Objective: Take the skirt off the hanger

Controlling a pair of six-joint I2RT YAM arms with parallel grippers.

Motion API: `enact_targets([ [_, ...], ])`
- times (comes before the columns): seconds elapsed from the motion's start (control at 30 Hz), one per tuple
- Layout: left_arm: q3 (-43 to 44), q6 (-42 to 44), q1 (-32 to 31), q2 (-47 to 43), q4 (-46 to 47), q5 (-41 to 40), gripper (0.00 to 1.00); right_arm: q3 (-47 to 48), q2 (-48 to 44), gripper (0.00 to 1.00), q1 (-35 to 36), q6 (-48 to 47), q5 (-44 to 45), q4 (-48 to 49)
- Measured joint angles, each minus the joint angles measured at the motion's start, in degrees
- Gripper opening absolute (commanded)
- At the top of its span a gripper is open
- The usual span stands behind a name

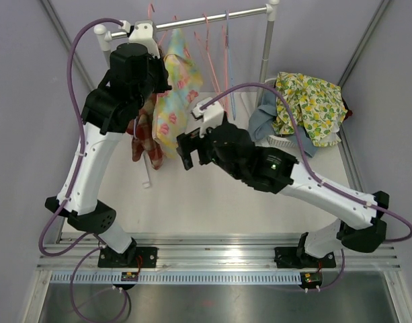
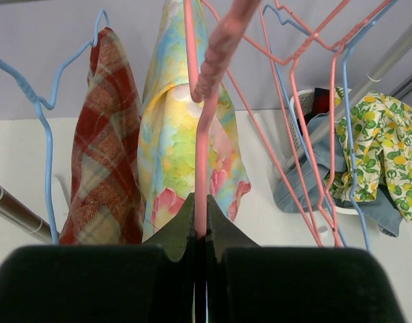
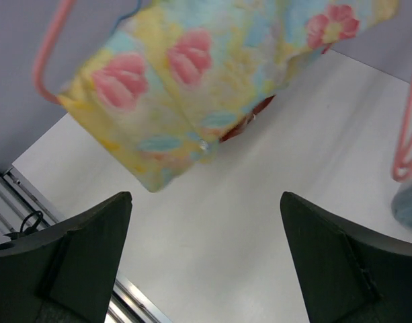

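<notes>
1. Left arm (image 1: 91, 158) and right arm (image 1: 326, 192): white shell links, chunky black joint housings.
2. Purple cable (image 1: 72, 87) runs outside the left arm from base to wrist. A second purple cable (image 1: 296, 131) does the same on the right.
3. White camera mount (image 1: 144, 32) on the left wrist, matching mount (image 1: 210, 116) on the right.
4. Small green light (image 1: 275, 163) on a black right-arm joint.
5. Left base plate (image 1: 127, 258) and right base plate (image 1: 303, 257): black, flat.
6. Left gripper (image 2: 200, 225): matte black fingers (image 2: 172, 232), wedge-shaped tips.
7. Right gripper (image 3: 206, 198): same black fingers (image 3: 91, 249), broad, slanted inner edges.
</notes>
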Motion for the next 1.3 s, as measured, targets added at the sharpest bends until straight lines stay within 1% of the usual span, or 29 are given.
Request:
enact_targets([
  [0.1, -1.7, 0.0, -0.2, -0.2, 1.0, -0.5, 0.00, 5.8, 5.9, 0.99, 4.6, -1.0, 3.3, 0.6],
  [0.2, -3.0, 0.0, -0.3, -0.4, 1.2, -0.8, 0.00, 10.1, 10.0, 0.99, 7.2, -1.7, 5.3, 0.8],
  [0.3, -3.9, 0.0, -0.3, -0.5, 1.3, -0.9, 0.00, 12.1, 11.8, 0.99, 7.6, -2.0, 6.5, 0.9],
  [0.53, -5.1, 0.0, -0.3, -2.5, 1.7, -0.9, 0.00, 12.4, 13.3, 0.98, 7.7, -2.5, 9.4, 1.7],
  [0.6, -5.1, 0.0, -0.3, -3.3, 1.7, -0.9, 0.00, 12.9, 14.3, 0.92, 7.7, -2.6, 9.9, 1.9],
  [0.67, -5.1, 0.0, -0.3, -4.2, 1.7, -0.9, 0.00, 13.2, 15.5, 0.81, 7.7, -2.9, 10.1, 2.2],
  [0.7, -5.1, 0.0, -0.3, -4.5, 1.6, -0.9, 0.00, 13.3, 16.0, 0.60, 7.7, -3.0, 10.1, 2.3],
  [0.77, -5.4, 0.0, -0.3, -5.0, 1.4, -0.9, 0.00, 13.3, 17.0, 0.44, 7.7, -3.5, 10.3, 2.5],
  [0.8, -5.6, 0.0, -0.3, -5.1, 1.4, -0.9, 0.00, 13.3, 17.4, 0.27, 7.7, -3.6, 10.4, 2.8],
  [0.83, -5.8, 0.0, -0.3, -5.2, 1.4, -0.9, 0.00, 13.3, 17.7, 0.17, 7.7, -3.7, 10.6, 3.1],
  [0.9, -6.6, 0.0, -0.3, -5.4, 1.8, -0.9, 0.00, 13.3, 17.8, 0.02, 7.7, -3.8, 11.0, 3.6],
  [0.93, -6.9, 0.0, -0.3, -5.5, 2.0, -0.9, 0.00, 13.3, 17.8, 0.00, 7.7, -4.0, 11.3, 3.9],
  [1.13, -7.5, 0.7, -0.3, -6.0, 2.3, -1.8, 0.00, 13.0, 17.4, 0.00, 7.7, -3.8, 12.7, 4.1],
  [1.23, -7.6, 1.3, -0.3, -6.1, 2.3, -2.6, 0.00, 8.4, 13.6, 0.00, 7.7, -2.8, 14.5, 3.7],
  [1.3, -8.1, 1.5, -0.3, -6.1, 2.4, -3.0, 0.00, 2.2, 7.8, 0.00, 7.7, -1.6, 16.6, 2.7],
])
